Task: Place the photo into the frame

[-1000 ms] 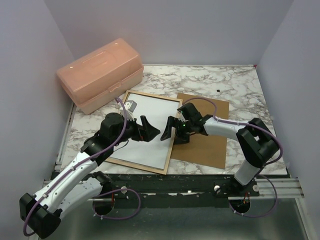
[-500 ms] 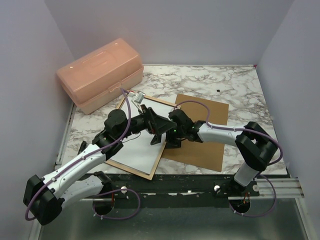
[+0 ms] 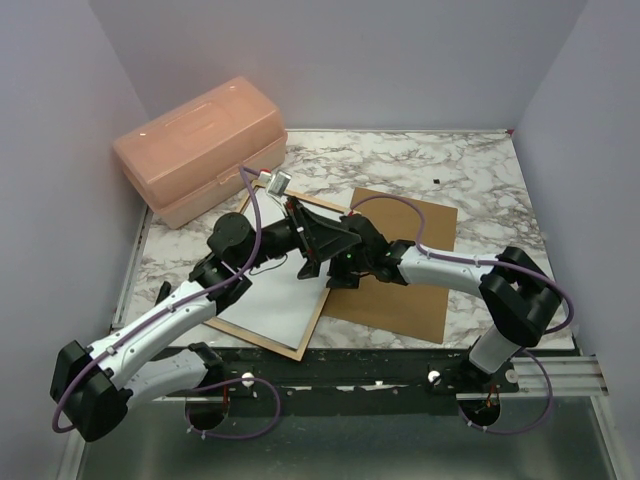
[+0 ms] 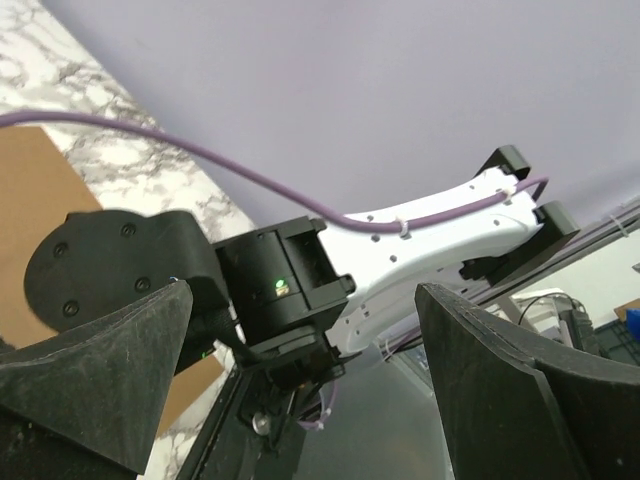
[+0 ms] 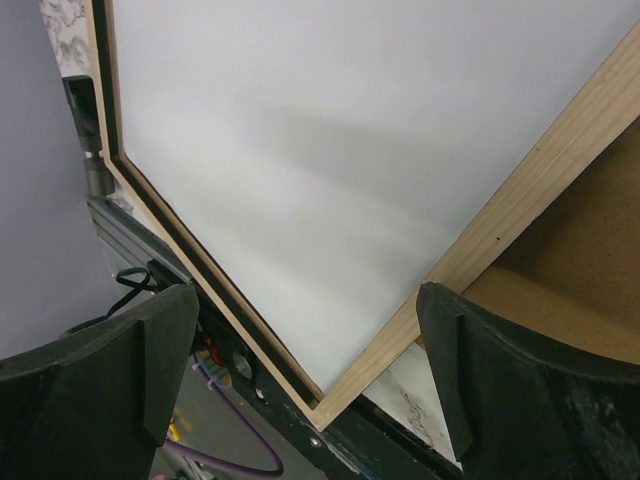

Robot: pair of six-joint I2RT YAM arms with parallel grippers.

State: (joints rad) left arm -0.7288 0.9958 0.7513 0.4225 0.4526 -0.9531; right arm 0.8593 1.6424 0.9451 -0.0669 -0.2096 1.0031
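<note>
Tan-wood back up, the thin rectangular frame (image 3: 312,325) lies near left, with the glossy photo (image 3: 270,305) inside it, white back showing. Your left gripper (image 4: 300,300) and right gripper (image 5: 305,295) hover spread and empty. Seating looks complete; next, confirm the corners sit flat.

R pincer (image 5: 305,295) wide apart above photo (image 5: 330,170), white back up, w/in tan frame (image 5: 520,195).

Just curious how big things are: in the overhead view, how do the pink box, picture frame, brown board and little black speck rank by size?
1 to 3. Pink box, frame, brown board: too alike to rank; arms hide parts.
4. Smallest by far: black speck.
</note>
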